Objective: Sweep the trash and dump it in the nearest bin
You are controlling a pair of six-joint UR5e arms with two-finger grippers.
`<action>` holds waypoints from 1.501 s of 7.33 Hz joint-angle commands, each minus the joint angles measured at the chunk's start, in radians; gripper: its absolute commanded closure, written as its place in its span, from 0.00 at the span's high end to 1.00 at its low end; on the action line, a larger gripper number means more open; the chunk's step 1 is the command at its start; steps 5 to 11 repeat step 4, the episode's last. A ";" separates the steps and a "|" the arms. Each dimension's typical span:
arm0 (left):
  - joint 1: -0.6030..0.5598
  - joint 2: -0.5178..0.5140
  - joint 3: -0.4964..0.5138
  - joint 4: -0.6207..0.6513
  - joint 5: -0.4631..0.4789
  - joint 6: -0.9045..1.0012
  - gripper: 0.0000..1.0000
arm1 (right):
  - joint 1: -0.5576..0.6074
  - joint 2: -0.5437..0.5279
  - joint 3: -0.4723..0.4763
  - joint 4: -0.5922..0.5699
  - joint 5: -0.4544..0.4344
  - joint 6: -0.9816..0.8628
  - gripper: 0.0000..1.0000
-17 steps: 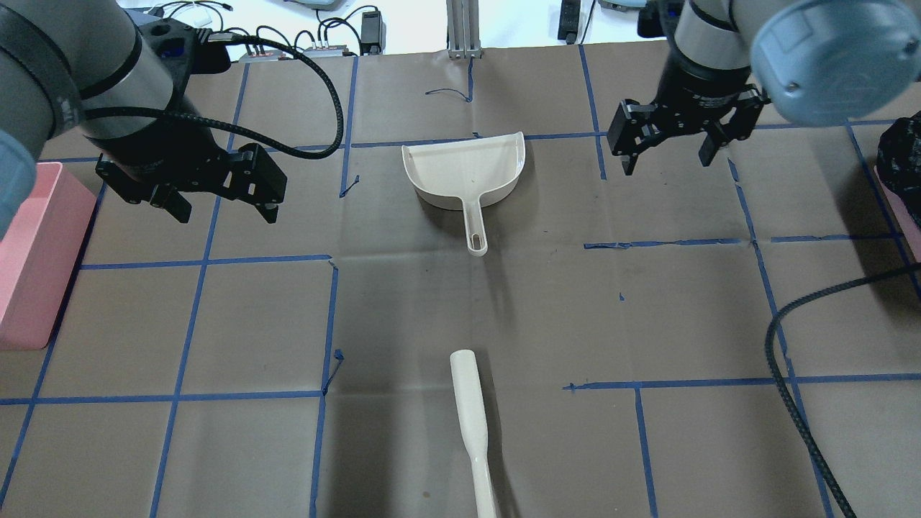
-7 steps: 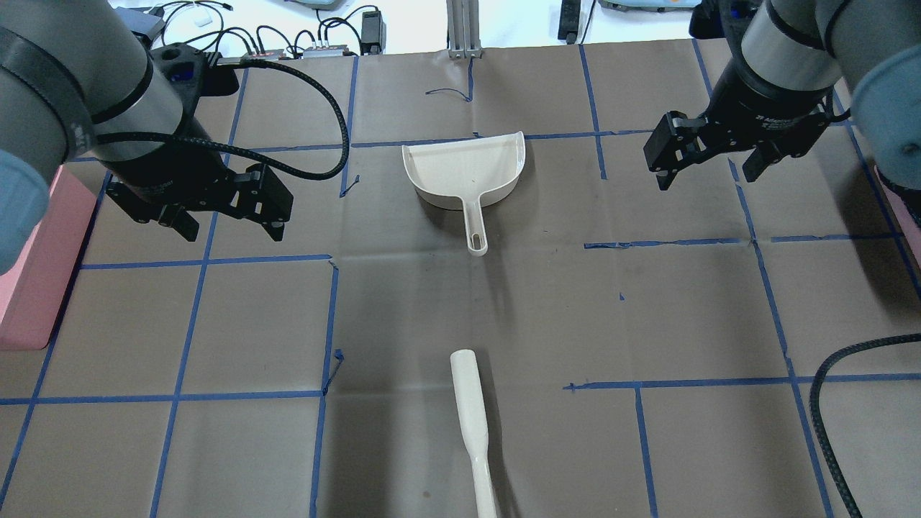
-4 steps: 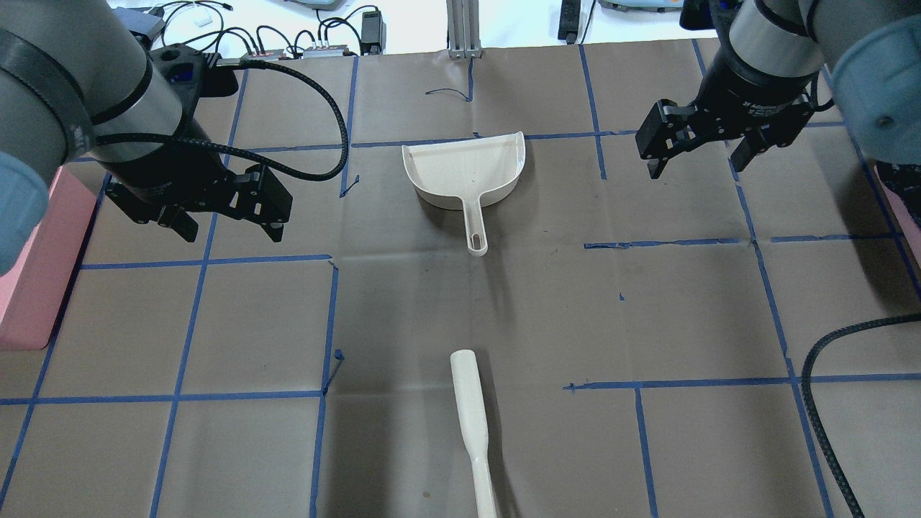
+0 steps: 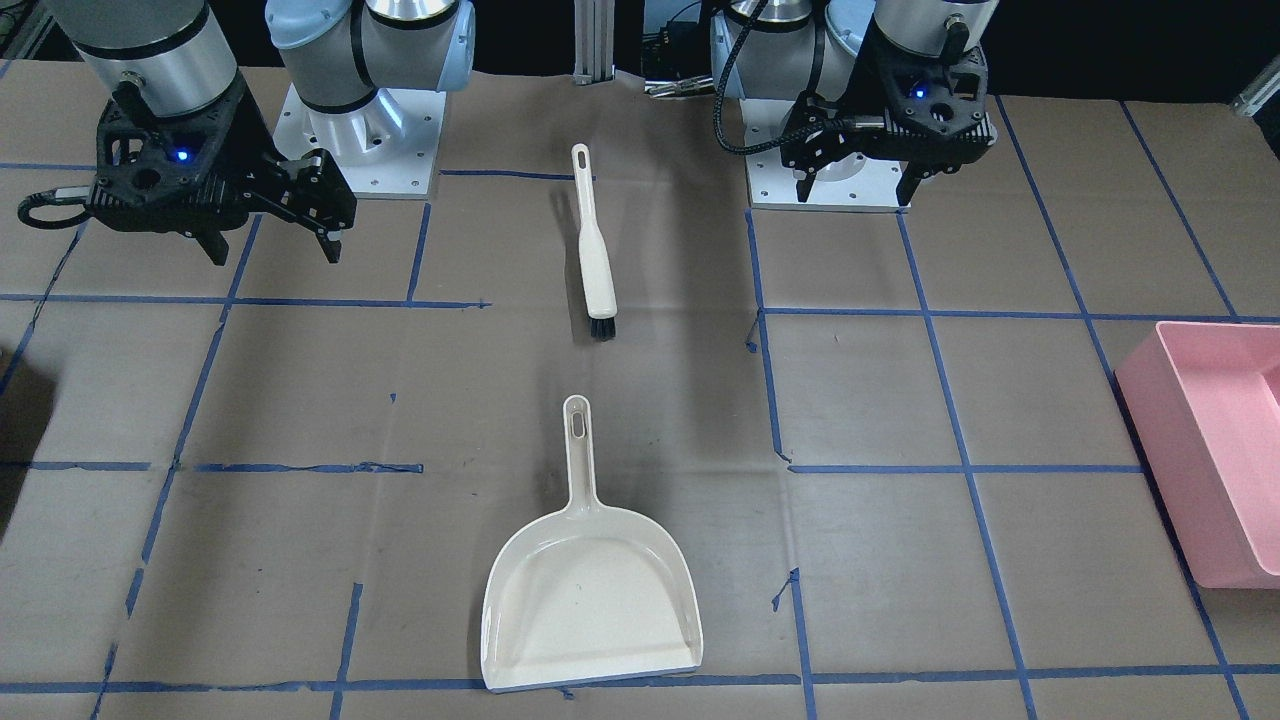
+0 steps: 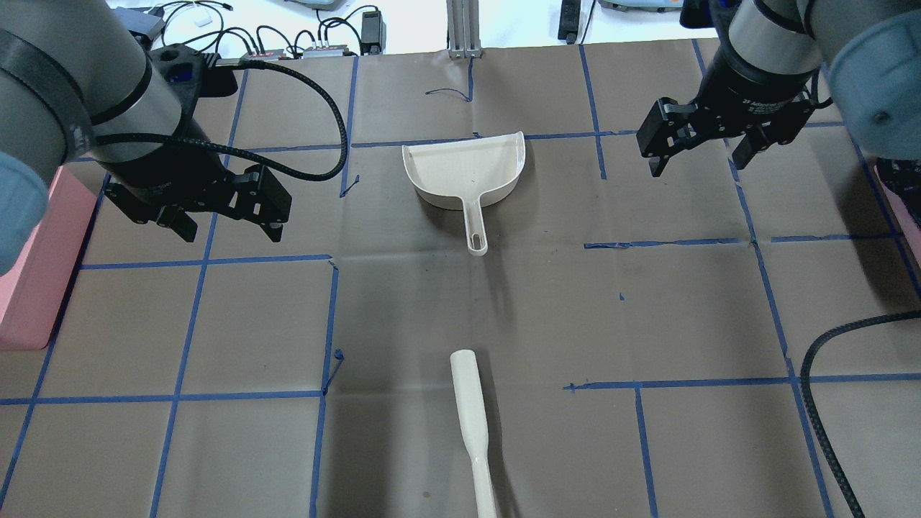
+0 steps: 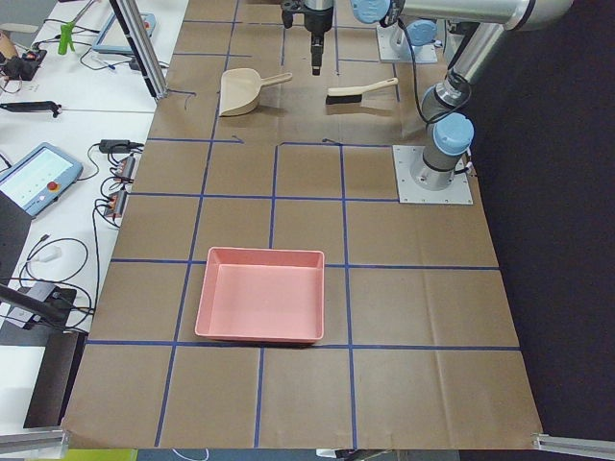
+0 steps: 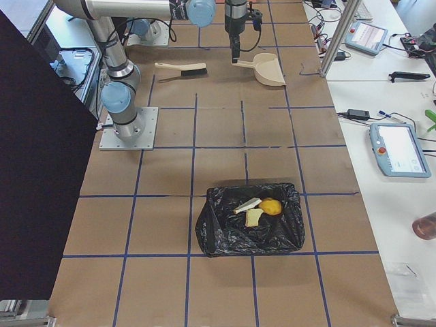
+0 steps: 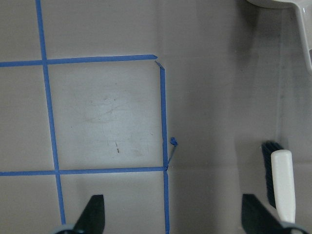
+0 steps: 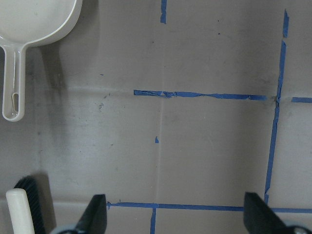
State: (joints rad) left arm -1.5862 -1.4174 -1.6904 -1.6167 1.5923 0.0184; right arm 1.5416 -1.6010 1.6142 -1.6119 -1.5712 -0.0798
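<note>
Above the far-right bench (image 5: 504, 309), the right arm (image 5: 763, 65) is holding still, both jaws released; the trash (image 7: 271, 206) is lying binned.

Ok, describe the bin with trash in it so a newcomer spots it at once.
On the brown table with the blue tape grid, go to the end on the robot's right. The bin there is lined with a black bag and holds a yellow ball and two bread pieces; the pink bin at the other end is empty.
</note>
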 commanded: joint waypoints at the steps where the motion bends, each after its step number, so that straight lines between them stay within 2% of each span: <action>1: 0.000 0.000 0.000 0.001 0.002 0.000 1.00 | 0.000 -0.005 0.006 0.001 -0.001 0.000 1.00; 11: -0.001 0.000 0.000 0.001 0.005 0.000 1.00 | 0.000 -0.004 0.007 0.000 0.008 0.000 1.00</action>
